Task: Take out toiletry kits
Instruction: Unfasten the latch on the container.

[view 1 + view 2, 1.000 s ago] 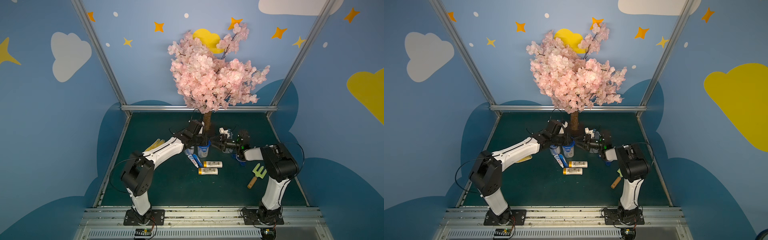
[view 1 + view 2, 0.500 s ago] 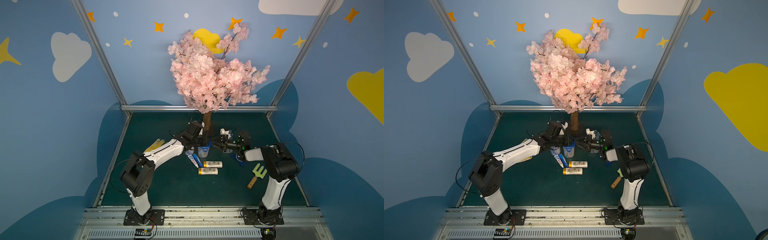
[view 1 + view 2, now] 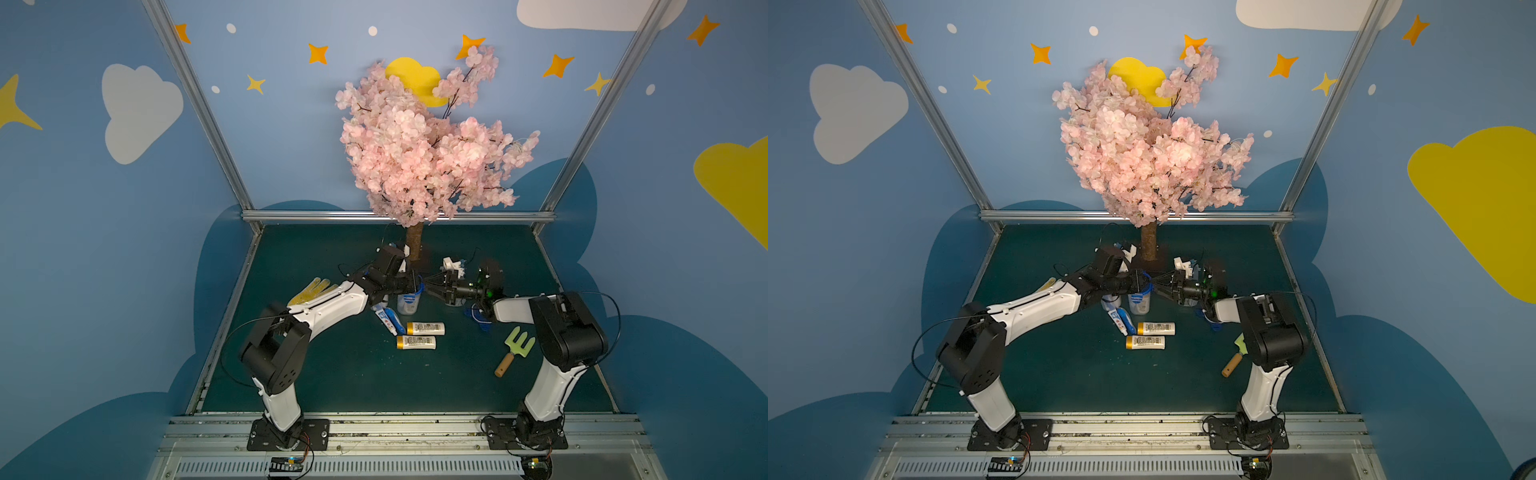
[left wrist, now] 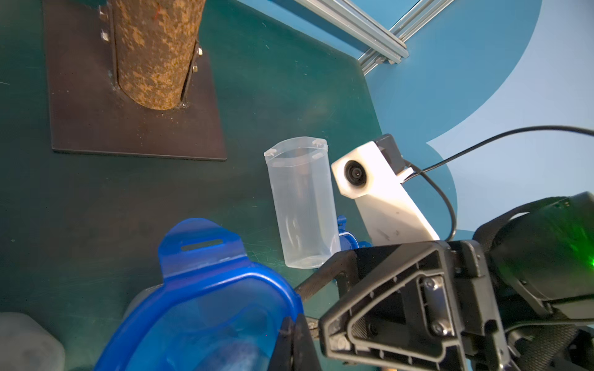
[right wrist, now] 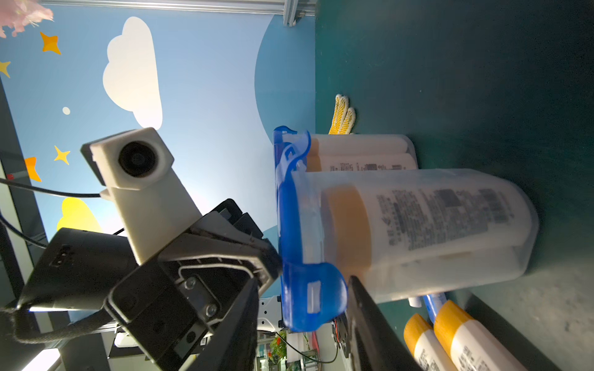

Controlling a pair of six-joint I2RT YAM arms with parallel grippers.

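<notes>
Out so far: two bottles point(image 3: 426, 328) lie side by side on the worktop point(image 3: 332, 374). A toothpaste tube point(image 3: 381, 316) and a blue wrapped piece point(image 3: 394, 322) are just beside them. An empty jar point(image 4: 302, 205) stands lidless near the tree trunk point(image 4: 154, 54).

Left to do: the lidded jar point(image 5: 520, 257) holds an orange-capped bottle point(image 5: 434, 221), with its blue lid point(image 5: 289, 225) on. A second jar point(image 5: 409, 146) behind it also holds white bottles (lid state unclear).

Left tool point(image 5: 271, 258) is clenched, tip against the lid rim; cannot tell whether it pinches anything. Right tool point(image 5: 304, 279) straddles the lid's clip tab, jaws parted, contact unclear.

Judgement: roughly midway. The step in hand is unclipping this lid.
</notes>
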